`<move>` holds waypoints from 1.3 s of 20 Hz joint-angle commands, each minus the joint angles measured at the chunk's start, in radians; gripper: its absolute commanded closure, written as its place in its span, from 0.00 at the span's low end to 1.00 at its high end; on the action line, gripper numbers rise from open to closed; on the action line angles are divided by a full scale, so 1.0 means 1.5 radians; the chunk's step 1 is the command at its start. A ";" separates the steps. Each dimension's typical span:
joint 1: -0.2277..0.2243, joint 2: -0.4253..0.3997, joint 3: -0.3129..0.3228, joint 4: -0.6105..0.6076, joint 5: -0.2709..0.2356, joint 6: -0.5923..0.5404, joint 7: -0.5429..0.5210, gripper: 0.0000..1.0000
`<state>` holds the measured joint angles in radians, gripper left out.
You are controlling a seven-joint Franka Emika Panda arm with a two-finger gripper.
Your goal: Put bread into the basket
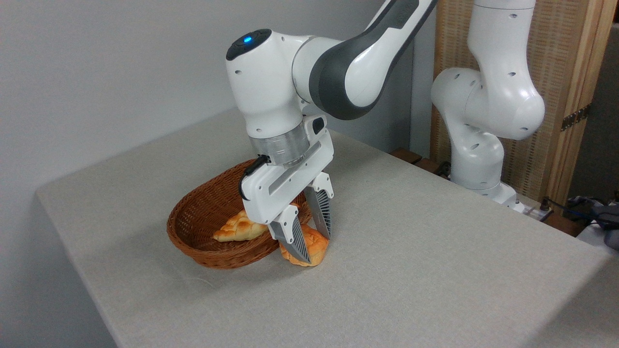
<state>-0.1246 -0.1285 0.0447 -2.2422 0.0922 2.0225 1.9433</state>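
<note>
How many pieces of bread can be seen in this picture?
2. A braided loaf lies inside the basket. A bun sits outside its right rim, between the end effector fingers. The arm may hide more.

No readable text, label or number appears anywhere.

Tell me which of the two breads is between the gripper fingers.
The small round orange bun, outside the basket by its right rim. The long braided loaf lies inside the basket, clear of the gripper.
</note>
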 commanded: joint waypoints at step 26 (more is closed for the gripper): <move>0.017 -0.034 0.013 0.017 0.011 0.004 0.071 0.65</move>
<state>-0.1126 -0.1516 0.0536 -2.2352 0.0930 2.0225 2.0185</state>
